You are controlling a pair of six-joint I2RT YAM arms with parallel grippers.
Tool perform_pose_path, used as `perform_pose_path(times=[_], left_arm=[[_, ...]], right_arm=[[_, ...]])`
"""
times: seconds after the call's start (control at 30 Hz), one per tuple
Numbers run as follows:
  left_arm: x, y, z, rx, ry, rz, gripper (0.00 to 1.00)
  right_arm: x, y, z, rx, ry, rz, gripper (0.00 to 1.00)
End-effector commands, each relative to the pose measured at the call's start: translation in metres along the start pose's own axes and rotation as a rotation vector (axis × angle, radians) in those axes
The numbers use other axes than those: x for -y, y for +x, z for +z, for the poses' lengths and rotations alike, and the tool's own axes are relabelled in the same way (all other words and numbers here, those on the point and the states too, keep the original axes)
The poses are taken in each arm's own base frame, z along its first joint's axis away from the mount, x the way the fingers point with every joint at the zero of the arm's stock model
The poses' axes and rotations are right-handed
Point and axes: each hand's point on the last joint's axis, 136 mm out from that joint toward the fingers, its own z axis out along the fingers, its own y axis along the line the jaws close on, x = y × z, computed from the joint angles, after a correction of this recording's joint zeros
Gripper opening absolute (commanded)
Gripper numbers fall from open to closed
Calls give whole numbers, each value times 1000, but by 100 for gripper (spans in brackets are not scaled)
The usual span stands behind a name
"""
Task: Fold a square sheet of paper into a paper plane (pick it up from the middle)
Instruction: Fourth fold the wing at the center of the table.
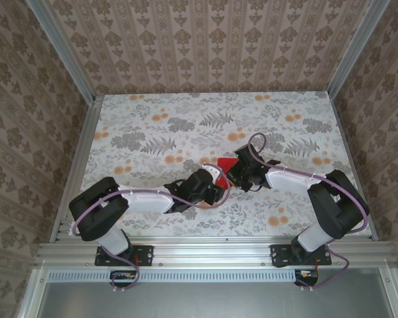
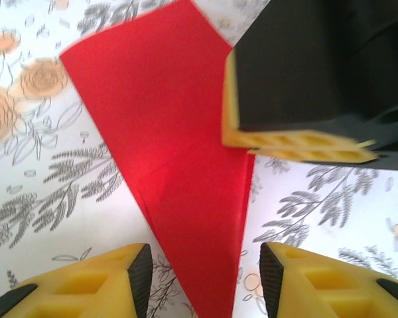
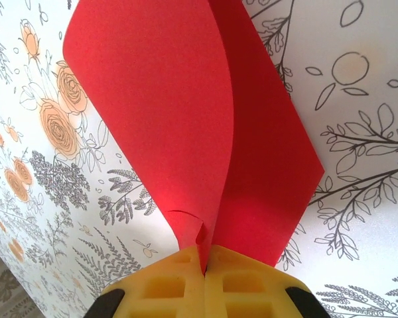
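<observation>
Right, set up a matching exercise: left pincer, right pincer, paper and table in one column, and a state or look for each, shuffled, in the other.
Column one:
1. left pincer
2. right pincer
3. paper
4. table

Column two:
A. clamped shut on the paper
B. printed with flowers and leaves
C. red and creased
D. open, straddling the paper's narrow end

Pairs: 1-D, 2-A, 3-C, 4-B.
</observation>
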Motion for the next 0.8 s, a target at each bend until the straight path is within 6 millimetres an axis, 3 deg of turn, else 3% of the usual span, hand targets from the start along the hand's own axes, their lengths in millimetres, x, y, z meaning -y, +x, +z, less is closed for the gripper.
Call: perform_pose_path(times=[0.0, 0.17, 0.33, 0.77], left_arm=[[8, -2, -8, 29, 45, 47, 51], [13, 0, -6, 45, 83, 76, 57], [5, 1, 1, 20, 83, 58, 63], [-4, 3, 19, -6, 46, 87, 49]], right_arm=[[-4, 4, -2, -49, 4, -5, 2], [-10, 2, 2, -71, -26, 8, 3], [-15, 2, 6, -89, -45, 23, 3], [-15, 5, 11, -115, -44, 37, 3]])
